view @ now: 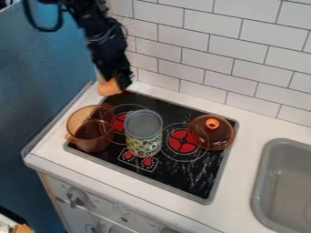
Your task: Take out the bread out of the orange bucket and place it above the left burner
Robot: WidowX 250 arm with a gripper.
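On the stove top [209,193], a tin can [143,132] stands in the middle, partly hiding the left burner [121,122]. An orange pot [91,132] sits at the left edge, a matching lid [213,134] at the right; the sink [288,182] lies farther right. Over the back left corner, the gripper's [117,86] jaws are closed around the bread [108,88], which hangs roughly upright, partly hidden by them.

White-tiled wall [200,45] (dark grout).
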